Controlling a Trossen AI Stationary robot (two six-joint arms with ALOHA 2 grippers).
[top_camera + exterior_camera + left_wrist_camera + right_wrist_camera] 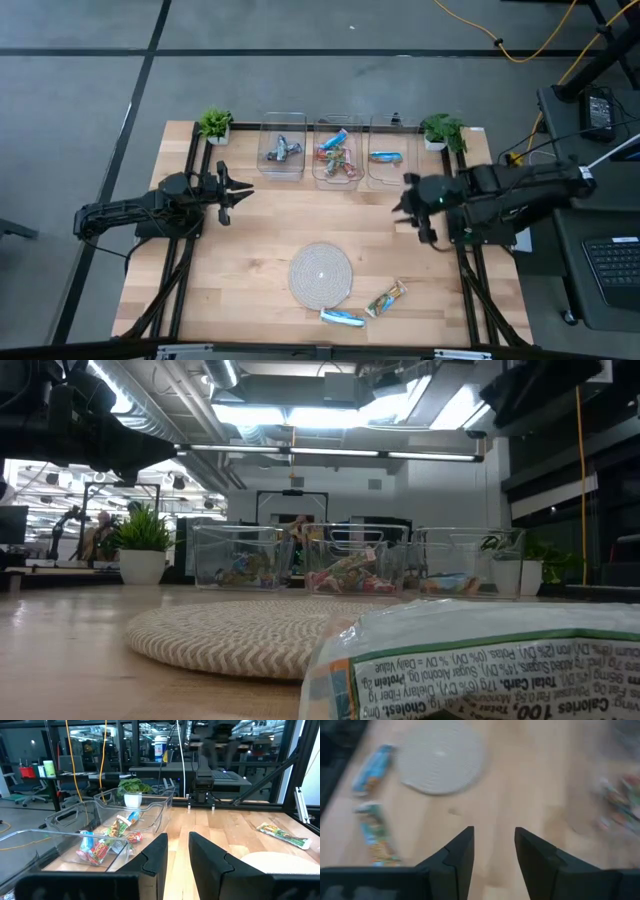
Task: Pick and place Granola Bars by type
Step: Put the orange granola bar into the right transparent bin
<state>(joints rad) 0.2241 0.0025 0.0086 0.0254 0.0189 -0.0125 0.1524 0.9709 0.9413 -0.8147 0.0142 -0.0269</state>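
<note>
3 clear bins stand in a row at the far edge of the surface [250, 225]. The left bin [283, 150] holds grey-blue bars, the middle bin [336, 152] mixed red, green and orange bars, and the right bin [388, 152] 1 blue bar [385, 156]. Near the front, just beside the round woven mat [321, 272], lie a blue bar [342, 318] and a green-orange bar [387, 298]; the former fills the low view's corner, cut off. The left end effector [244, 192] hovers at the surface's left, fingers a narrow gap apart, holding nothing. The right end effector [404, 205] hovers at the right, fingers apart and empty; its wrist view is blurred.
</note>
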